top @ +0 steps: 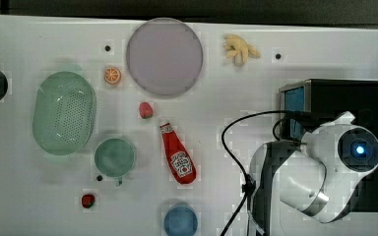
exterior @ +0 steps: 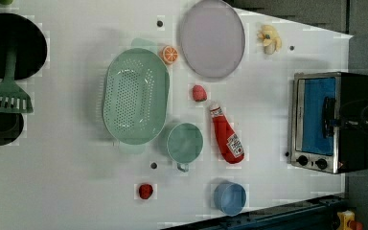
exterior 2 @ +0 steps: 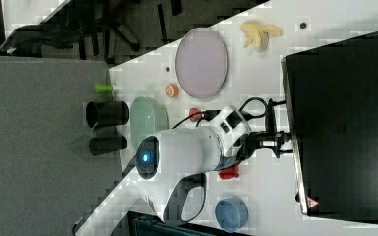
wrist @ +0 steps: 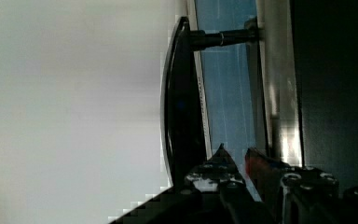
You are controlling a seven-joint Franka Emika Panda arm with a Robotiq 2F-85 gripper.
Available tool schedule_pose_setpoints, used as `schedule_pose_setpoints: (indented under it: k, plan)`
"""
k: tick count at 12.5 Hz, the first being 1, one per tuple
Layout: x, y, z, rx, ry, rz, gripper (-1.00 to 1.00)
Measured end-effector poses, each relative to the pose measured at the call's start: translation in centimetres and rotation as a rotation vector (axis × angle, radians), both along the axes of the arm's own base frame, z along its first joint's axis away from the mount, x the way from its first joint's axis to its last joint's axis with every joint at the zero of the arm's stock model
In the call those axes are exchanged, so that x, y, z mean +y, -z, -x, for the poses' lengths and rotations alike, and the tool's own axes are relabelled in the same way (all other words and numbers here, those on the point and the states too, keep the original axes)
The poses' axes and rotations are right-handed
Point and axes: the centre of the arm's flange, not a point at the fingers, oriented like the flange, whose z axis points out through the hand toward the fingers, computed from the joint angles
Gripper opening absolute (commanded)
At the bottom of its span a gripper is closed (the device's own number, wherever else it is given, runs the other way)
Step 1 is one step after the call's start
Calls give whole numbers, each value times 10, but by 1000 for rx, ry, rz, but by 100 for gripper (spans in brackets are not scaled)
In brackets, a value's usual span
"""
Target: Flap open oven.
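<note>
My arm (top: 305, 172) is the usual glossy white shell with rounded joints and dark grey seams. There's a black round cap (top: 359, 149) on one joint with a blue light glowing in it. A black cable (top: 234, 147) loops off the wrist. The gripper (wrist: 235, 161) end is black metal with silver screw heads (wrist: 291, 178).

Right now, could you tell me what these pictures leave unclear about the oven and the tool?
- Oven interior: hidden by the shut blue glass door in the left view.
- Door handle: whether the tool touches it cannot be told in the wrist view.
- Oven front in the top view: largely covered by the arm.
- Knob markings: too small.
</note>
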Motion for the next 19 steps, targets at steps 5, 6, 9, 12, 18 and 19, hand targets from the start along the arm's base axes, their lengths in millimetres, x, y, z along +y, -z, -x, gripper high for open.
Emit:
schedule_pose_setpoints:
  k: [5, 6, 9, 12, 18, 19]
  plan:
    - [12, 1, -6, 36, -79, 72, -65]
    - [21, 3, -8, 50, -97, 99, -65]
    - [61, 14, -18, 79, -130, 169, -65]
    - [110, 32, -23, 112, -198, 264, -65]
    - [186, 97, -29, 136, -190, 401, -65]
    - [199, 111, -29, 136, -188, 430, -65]
